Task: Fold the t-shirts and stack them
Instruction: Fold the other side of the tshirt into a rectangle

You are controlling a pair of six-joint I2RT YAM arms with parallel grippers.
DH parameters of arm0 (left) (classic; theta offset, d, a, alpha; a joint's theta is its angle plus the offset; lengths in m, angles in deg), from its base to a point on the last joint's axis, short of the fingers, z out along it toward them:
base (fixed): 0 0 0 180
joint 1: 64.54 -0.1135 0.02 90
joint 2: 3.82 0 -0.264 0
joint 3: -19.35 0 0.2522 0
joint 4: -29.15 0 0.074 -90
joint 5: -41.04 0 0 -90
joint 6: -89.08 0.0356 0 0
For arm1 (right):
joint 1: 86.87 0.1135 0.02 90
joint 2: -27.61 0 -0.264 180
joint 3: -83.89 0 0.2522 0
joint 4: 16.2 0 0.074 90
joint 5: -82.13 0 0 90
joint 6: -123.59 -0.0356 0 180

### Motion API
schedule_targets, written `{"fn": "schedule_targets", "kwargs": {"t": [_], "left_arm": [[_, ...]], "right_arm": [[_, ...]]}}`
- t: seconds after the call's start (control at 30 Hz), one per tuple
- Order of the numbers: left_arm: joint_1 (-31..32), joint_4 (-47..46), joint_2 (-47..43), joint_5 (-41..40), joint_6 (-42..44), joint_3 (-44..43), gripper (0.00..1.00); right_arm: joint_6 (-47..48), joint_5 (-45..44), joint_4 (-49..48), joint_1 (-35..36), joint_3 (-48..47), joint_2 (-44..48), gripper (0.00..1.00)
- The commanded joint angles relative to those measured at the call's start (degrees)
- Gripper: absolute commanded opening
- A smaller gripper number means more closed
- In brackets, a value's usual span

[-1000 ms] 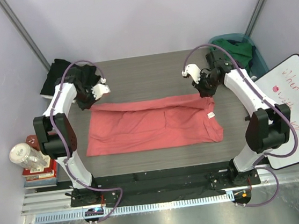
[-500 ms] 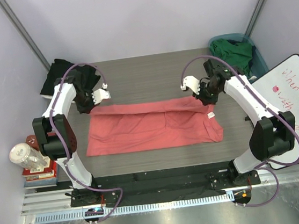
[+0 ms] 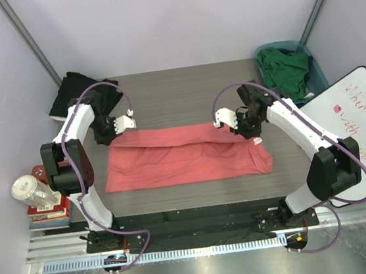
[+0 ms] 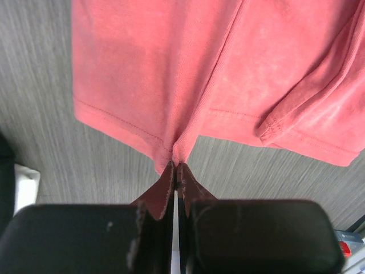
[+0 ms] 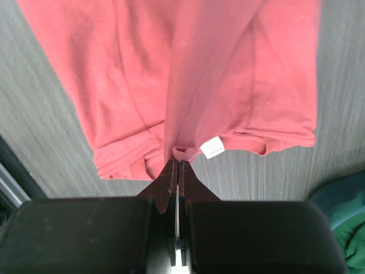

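We grip the coral-pink t-shirt, spread across the table's middle, by its far edge. Our left gripper is clamped on the fabric, as is our right gripper, beside the white tag. The black t-shirt sits at the far-left corner, the dark green t-shirt in the basket at the far-right corner.

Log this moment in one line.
left fingers: shut on coral-pink shirt far edge | right fingers: same | green shirt: in basket | black shirt: far-left corner

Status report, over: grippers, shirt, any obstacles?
Left gripper shut on pink shirt. Right gripper likewise. Black shirt, green shirt aside, not in the way.
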Motion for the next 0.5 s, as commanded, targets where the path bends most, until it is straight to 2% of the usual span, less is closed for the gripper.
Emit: {"fn": "schedule_targets", "kwargs": {"t": [0.0, 0.17, 0.47], "left_arm": [[-0.76, 1.65, -1.78, -1.49, 1.9, 0.74, 0.0], [-0.68, 2.18, -1.95, -1.05, 2.34, 0.3, 0.0], [-1.03, 5.43, -2.13, 0.53, 2.6, -1.89, 0.0]], "right_arm": [[2.78, -1.7, 3.03, 2.63, 1.88, 3.69, 0.01], [2.52, -2.93, 3.39, 5.01, 2.68, 4.04, 0.01], [4.45, -5.04, 6.2, 5.1, 1.36, 5.97, 0.01]]}}
